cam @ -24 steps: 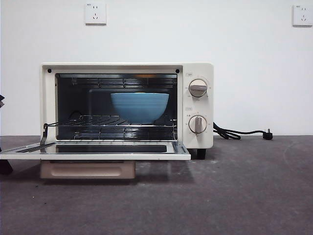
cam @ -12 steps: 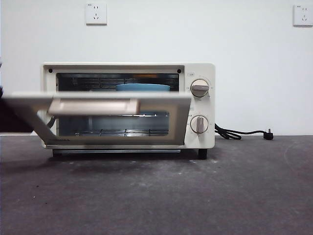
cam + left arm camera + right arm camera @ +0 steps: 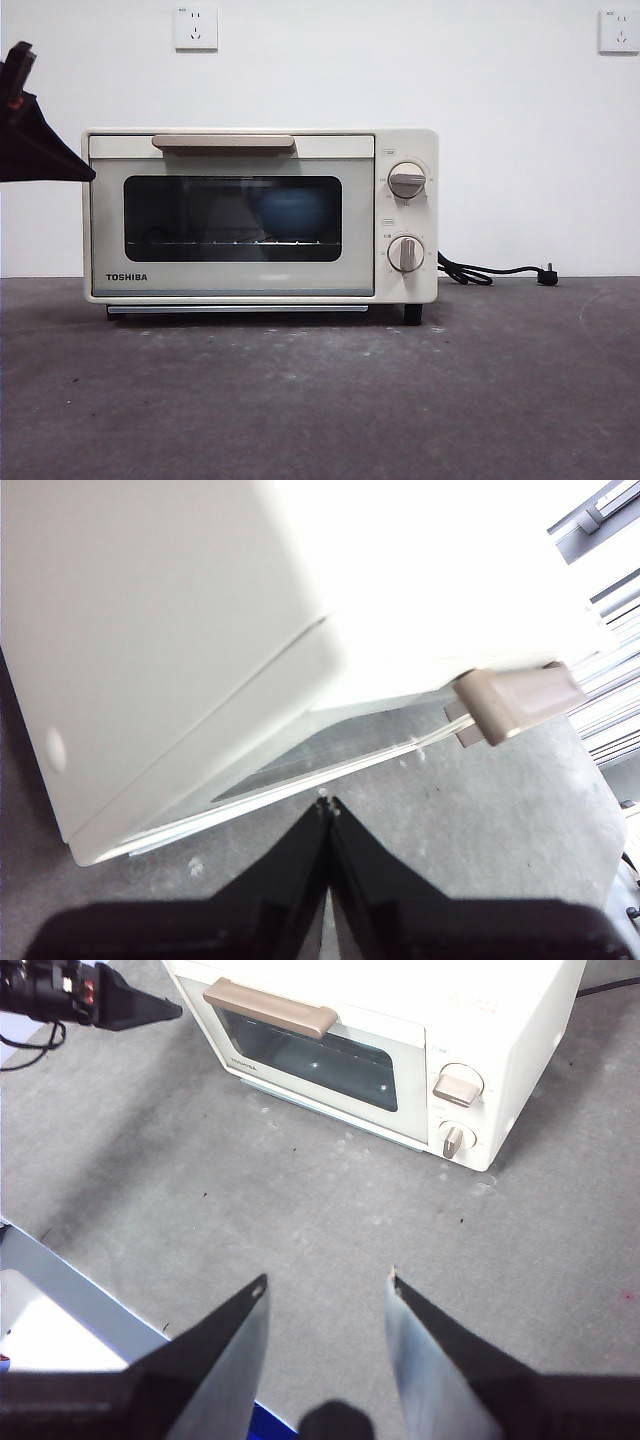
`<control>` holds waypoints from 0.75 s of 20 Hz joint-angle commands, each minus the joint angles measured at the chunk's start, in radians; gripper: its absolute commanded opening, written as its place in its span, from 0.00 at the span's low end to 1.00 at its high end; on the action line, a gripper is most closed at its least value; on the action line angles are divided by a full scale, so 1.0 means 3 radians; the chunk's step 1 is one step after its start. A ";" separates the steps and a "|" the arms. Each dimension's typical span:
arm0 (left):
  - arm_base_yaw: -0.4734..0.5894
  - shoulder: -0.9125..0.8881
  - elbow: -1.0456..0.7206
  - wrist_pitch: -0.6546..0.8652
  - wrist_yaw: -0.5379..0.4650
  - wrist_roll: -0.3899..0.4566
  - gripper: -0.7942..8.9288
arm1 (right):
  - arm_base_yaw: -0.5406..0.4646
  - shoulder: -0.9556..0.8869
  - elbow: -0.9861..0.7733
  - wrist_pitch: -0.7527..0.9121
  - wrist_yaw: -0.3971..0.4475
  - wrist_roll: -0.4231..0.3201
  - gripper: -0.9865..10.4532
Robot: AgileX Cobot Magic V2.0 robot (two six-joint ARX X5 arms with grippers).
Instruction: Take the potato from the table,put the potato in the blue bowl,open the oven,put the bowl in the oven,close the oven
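Observation:
The cream oven [image 3: 260, 215] stands on the dark grey table [image 3: 330, 400] with its door shut and the beige bar handle [image 3: 223, 142] at the top. Through the dark glass the blue bowl [image 3: 290, 212] shows dimly on the rack. The potato is hidden. My left gripper [image 3: 327, 807] is shut on nothing, its tip beside the oven's upper left corner [image 3: 88, 175]; the right wrist view shows it too [image 3: 165, 1007]. My right gripper [image 3: 328, 1282] hangs open high above the table, well in front of the oven [image 3: 400, 1030].
A black cord with a plug [image 3: 495, 271] lies on the table right of the oven. Two wall sockets [image 3: 195, 27] sit on the white wall behind. A pale box edge [image 3: 60, 1300] shows near the right arm.
The oven door swung up from fully open to shut. The left gripper rose from beside the door's low left end to the oven's upper left corner.

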 commanded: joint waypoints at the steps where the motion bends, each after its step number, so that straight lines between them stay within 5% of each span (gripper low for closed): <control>1: -0.0033 -0.0113 0.0013 -0.0099 -0.0015 0.0025 0.07 | 0.0005 0.0001 0.0004 0.0010 0.0010 -0.0028 0.25; 15: -0.0478 -0.1942 0.0013 -0.1119 -0.1373 0.0184 0.07 | 0.0005 0.0005 0.0004 -0.0032 0.0003 -0.0058 0.25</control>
